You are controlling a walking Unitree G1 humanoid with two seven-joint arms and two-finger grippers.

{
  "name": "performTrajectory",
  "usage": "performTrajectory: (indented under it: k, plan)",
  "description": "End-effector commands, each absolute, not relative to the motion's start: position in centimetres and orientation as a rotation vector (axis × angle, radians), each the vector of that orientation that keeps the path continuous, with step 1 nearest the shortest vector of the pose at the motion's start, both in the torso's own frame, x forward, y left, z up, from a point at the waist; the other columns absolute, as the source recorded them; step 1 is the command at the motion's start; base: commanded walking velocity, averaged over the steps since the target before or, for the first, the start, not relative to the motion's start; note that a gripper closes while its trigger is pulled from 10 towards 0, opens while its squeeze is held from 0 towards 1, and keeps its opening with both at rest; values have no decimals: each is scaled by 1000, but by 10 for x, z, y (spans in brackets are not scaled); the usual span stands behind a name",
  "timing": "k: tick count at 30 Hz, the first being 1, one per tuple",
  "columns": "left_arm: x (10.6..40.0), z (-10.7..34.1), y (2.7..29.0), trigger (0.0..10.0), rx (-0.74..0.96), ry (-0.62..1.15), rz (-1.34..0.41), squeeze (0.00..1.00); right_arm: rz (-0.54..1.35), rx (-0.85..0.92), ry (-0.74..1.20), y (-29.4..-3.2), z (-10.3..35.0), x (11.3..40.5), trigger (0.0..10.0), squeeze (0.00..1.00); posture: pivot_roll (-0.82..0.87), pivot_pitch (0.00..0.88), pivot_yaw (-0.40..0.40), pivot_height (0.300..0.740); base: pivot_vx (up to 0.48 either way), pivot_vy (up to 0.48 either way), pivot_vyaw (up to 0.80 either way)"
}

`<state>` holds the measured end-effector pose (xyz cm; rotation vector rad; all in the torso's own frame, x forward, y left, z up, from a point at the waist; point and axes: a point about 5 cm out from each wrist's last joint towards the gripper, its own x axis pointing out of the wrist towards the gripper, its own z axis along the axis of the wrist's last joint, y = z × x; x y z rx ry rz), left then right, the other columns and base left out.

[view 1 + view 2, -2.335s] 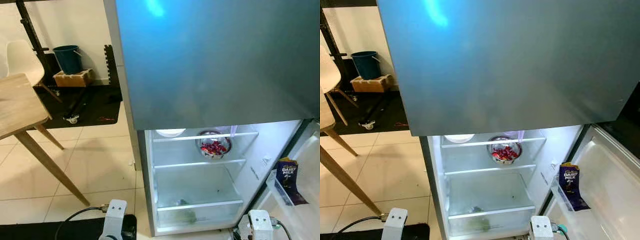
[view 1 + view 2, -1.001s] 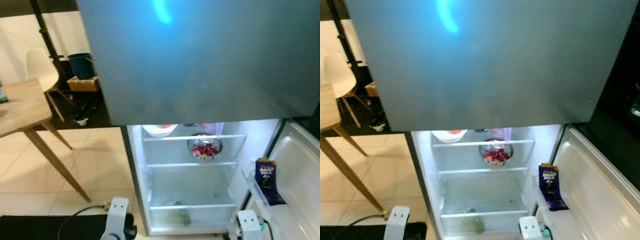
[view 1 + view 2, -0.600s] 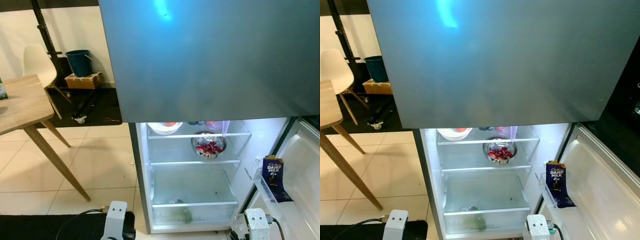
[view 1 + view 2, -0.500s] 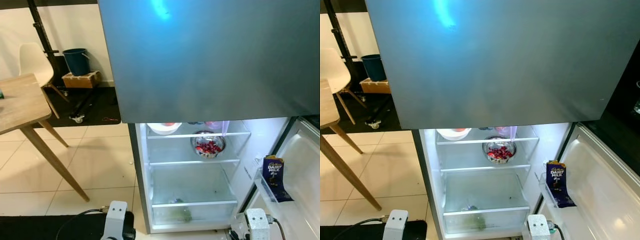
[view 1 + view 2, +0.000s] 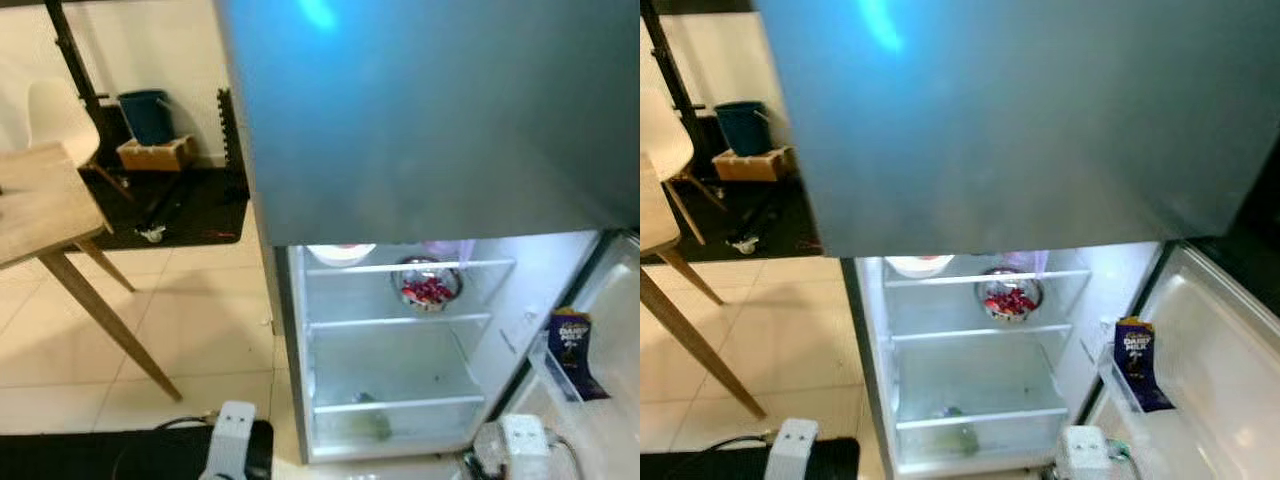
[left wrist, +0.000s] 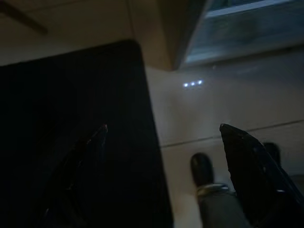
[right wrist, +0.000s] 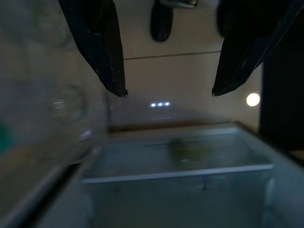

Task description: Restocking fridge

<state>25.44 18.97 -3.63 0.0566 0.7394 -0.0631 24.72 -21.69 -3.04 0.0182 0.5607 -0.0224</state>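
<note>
Approach step, seemingly: both grippers, left gripper (image 6: 164, 130) and right gripper (image 7: 168, 92), hung spread and empty before the open grey fridge (image 5: 400, 340); at three o'clock stood the purple chocolate packet (image 5: 570, 345). Next, fetching stock.

The one readable marking is on the purple chocolate packet (image 5: 1135, 365) standing in the open fridge door's shelf (image 5: 1118, 392): pale lettering that reads "DAIRY MILK", with a script brand line above it too blurred to make out. The packet stands above and beyond the right hand (image 7: 167, 92), whose fingers are spread apart
</note>
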Motion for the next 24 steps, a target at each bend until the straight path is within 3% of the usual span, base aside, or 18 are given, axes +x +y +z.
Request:
performTrajectory:
  k: [1,6,13,24]
  plan:
    - [251,-39,196,10000,76,770,-53,0,-39,21,583,-221,-34,241,10000,0,-102,118,36,734,0,0,0]
    - [251,-39,196,10000,99,775,-75,0,-42,23,586,-222,-35,240,10000,0,-100,119,38,734,0,0,0]
    - [251,-39,195,10000,109,782,-88,0,-53,29,586,-223,-35,240,10000,0,-99,119,44,734,0,-480,0]
    - [252,-38,197,10000,102,788,-76,0,-54,32,585,-222,-35,241,10000,0,-98,119,45,734,0,0,0]
